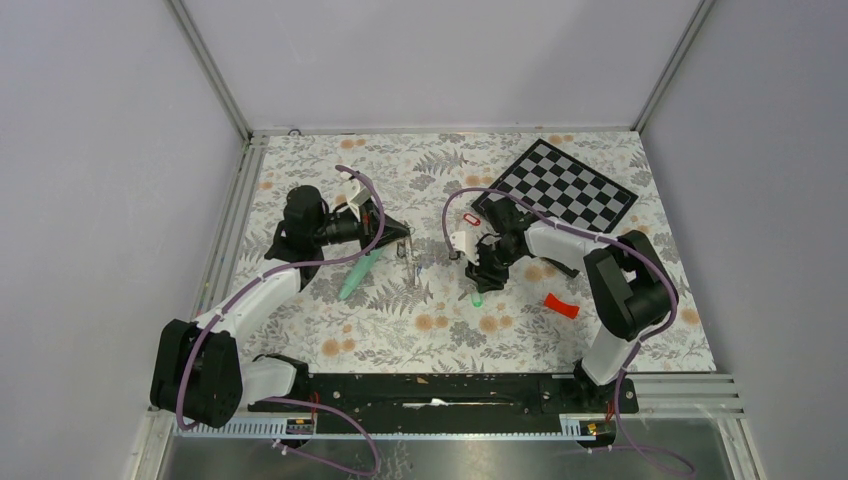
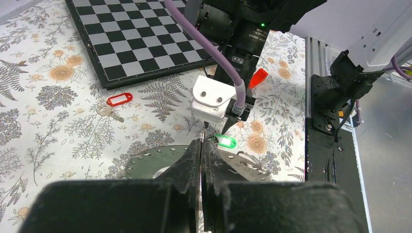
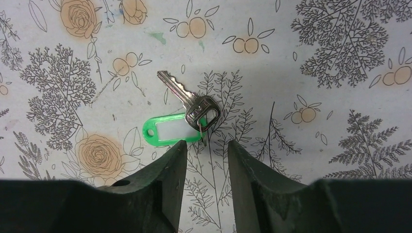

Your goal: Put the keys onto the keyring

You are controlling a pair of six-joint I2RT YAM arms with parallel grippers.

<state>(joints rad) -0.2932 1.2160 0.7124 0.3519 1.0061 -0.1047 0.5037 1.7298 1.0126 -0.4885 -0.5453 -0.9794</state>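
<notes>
A silver key (image 3: 190,97) with a green oval tag (image 3: 170,129) lies flat on the floral mat. My right gripper (image 3: 206,144) hovers open right over the small ring linking key and tag, nothing between its fingers. From the left wrist, the green tag (image 2: 226,141) sits under the right gripper (image 2: 214,133). A second key with a red tag (image 2: 119,99) lies by the checkerboard. My left gripper (image 2: 202,144) is shut on the keyring (image 2: 145,162), a grey disc spreading to both sides of the fingers, its short chain (image 2: 250,159) at the right. From above, the keyring (image 1: 410,262) hangs below the left gripper (image 1: 403,243).
A checkerboard (image 1: 568,185) lies at the back right. A curved red plastic piece (image 1: 562,305) sits right of the right gripper. A mint-green tube (image 1: 358,277) lies under the left arm. Metal rails run along the left and near edges.
</notes>
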